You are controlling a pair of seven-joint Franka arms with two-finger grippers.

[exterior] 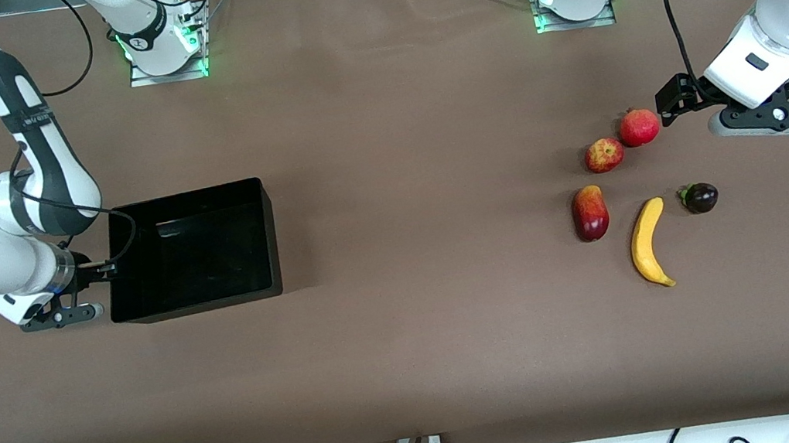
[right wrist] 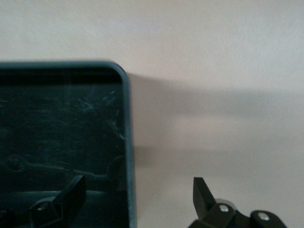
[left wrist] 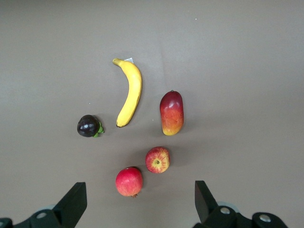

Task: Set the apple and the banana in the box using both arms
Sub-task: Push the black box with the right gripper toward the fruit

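Astride box (exterior: 263, 233) wall, right end effector (right wrist: 137, 197) spread

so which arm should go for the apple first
Left. Its gripper, jaws open, hovers by the fruit cluster, and the apple lies just ahead of it in its wrist view. The right gripper, also open, straddles the wall of the box at the right arm's end.

Left gripper (exterior: 778, 117) hangs aloft, fingers (left wrist: 73, 204) spread wide; right gripper (exterior: 60, 314) sits low, fingers (right wrist: 71, 192) parted.
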